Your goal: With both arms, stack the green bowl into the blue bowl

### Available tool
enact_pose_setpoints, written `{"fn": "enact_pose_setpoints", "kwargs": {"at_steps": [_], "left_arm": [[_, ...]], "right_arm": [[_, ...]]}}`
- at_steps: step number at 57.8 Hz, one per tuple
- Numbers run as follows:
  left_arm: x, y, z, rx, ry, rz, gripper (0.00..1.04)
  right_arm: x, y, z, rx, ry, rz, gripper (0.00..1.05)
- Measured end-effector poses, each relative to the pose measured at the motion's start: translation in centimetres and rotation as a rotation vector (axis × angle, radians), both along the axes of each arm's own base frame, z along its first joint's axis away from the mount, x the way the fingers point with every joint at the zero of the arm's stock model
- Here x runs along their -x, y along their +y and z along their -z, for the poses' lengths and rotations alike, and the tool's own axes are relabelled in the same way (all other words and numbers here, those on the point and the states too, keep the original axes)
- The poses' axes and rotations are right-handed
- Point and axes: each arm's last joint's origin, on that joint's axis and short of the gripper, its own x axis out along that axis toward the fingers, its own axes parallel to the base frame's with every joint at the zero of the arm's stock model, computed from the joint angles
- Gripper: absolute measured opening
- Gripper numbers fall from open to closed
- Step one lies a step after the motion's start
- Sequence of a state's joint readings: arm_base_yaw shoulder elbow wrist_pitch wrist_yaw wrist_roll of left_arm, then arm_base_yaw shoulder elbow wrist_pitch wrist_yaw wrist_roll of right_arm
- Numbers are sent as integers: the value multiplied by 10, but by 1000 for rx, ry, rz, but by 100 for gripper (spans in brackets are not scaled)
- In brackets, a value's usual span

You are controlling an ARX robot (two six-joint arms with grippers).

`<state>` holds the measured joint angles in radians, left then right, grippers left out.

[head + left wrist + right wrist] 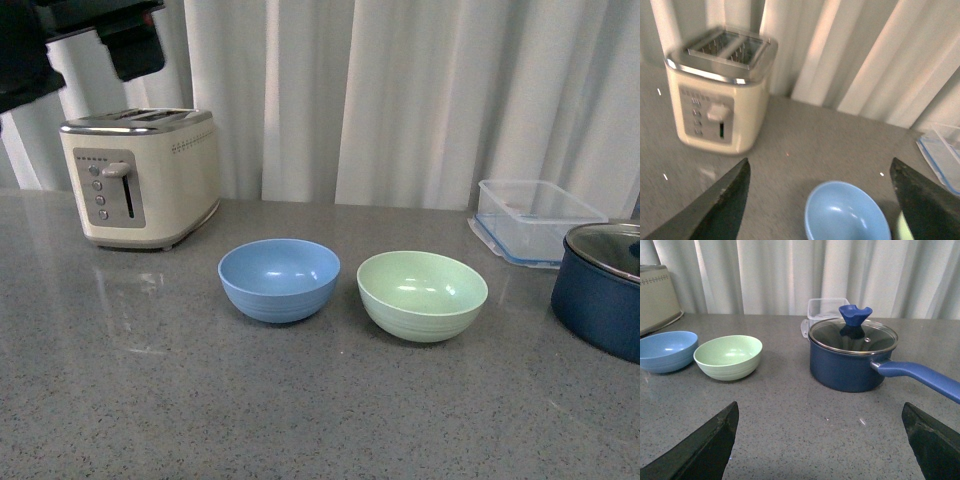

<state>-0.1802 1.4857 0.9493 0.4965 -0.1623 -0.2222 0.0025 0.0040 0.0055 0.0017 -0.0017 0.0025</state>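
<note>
The blue bowl (279, 279) and the green bowl (422, 294) sit upright side by side on the grey counter (300, 400), a small gap between them, blue on the left. Both are empty. My left arm (60, 40) shows at the top left, high above the toaster. In the left wrist view my left gripper (822, 200) is open, hovering above the blue bowl (847, 212). In the right wrist view my right gripper (820, 440) is open and empty over bare counter, well apart from the green bowl (728, 356) and the blue bowl (666, 350).
A cream toaster (140, 175) stands at the back left. A clear plastic container (535, 220) sits at the back right. A dark navy pot with a glass lid (605, 285) stands at the right edge, its handle (920, 376) pointing out beside my right gripper.
</note>
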Motion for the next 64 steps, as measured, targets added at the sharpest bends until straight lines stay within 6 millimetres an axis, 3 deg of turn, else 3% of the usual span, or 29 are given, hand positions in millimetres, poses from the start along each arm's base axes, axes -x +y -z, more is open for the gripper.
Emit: {"fn": "enact_pose_setpoints", "kwargs": {"at_steps": [10,25,42,64], "left_arm": [[44,19,54,-170,-21,-5,47],[94,35,77,-199,-39,-12,3],[137,52,99,-207,-37,3,4],[172,55,112,-208,-32,-13,4]], "right_arm": [[0,0,0,0,0,1,95],[0,0,0,0,0,1,95],[0,0,0,0,0,1,95],[0,0,0,0,0,1,95]]}}
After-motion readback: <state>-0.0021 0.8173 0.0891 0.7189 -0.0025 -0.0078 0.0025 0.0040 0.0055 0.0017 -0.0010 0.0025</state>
